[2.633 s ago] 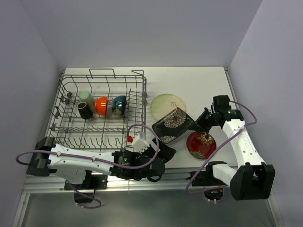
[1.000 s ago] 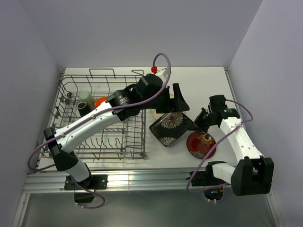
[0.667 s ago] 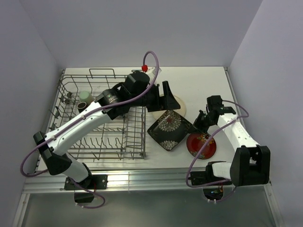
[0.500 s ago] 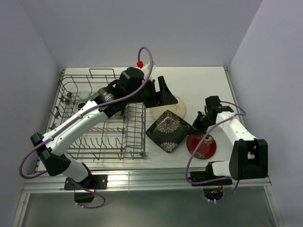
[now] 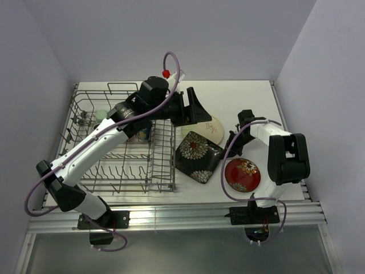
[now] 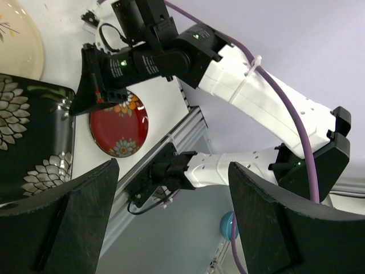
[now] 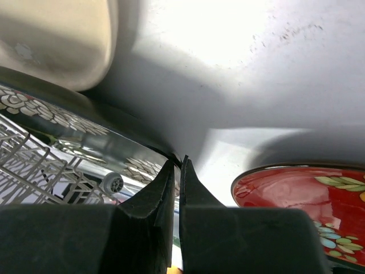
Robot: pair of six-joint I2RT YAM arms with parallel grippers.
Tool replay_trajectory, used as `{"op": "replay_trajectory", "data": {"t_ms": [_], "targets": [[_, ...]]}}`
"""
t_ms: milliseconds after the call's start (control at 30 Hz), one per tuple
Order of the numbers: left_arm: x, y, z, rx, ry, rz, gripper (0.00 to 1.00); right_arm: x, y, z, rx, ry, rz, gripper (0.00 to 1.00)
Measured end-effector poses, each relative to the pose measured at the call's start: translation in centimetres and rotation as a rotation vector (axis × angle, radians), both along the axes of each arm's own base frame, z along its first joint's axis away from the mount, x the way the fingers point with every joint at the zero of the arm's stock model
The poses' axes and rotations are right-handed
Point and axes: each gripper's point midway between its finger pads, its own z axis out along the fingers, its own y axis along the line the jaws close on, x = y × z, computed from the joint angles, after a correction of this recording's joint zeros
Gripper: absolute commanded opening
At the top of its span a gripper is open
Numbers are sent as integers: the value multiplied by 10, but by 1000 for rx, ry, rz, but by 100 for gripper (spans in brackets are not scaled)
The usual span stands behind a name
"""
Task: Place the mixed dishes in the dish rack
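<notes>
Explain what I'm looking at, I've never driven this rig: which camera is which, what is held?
Left robot arm and right robot arm stand at a white table's near edge. One picture looks down from above and behind; the other two come from wrist cameras. The left tool is open and empty, near the grey wire dish rack's right side, which holds a green cup and dark blue bowl. On the table lie a pale round plate, a black square floral plate and a red floral plate. The right tool is shut, tips at the black plate's rim, holding it.
</notes>
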Motion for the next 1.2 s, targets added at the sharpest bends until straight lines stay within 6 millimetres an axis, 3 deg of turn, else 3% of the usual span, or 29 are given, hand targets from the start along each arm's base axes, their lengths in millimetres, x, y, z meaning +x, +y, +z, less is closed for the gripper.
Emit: {"op": "replay_trajectory", "data": {"t_ms": [100, 400, 600, 633, 733, 933, 1033, 1100, 1200], "targets": [[8, 7, -2, -7, 2, 16, 83, 2, 1, 0, 7, 7, 10, 0], [14, 13, -2, -20, 9, 13, 82, 2, 4, -3, 26, 8, 2, 23], [15, 17, -3, -25, 15, 8, 81, -2, 13, -15, 67, 7, -29, 51], [14, 18, -4, -25, 16, 8, 81, -3, 14, -17, 72, 9, -36, 61], [13, 21, -5, -25, 21, 7, 81, -5, 18, -17, 97, 5, -62, 72], [10, 26, 0, -36, 16, 0, 80, -2, 28, -12, 160, -80, -99, 69], [10, 29, 3, -42, 10, -1, 80, 1, 37, -13, 197, -124, -110, 59], [10, 31, 5, -44, 4, -1, 80, 3, 43, -14, 215, -154, -105, 47], [10, 33, 7, -47, -2, -2, 80, 7, 50, -18, 208, -200, -87, 41]]}}
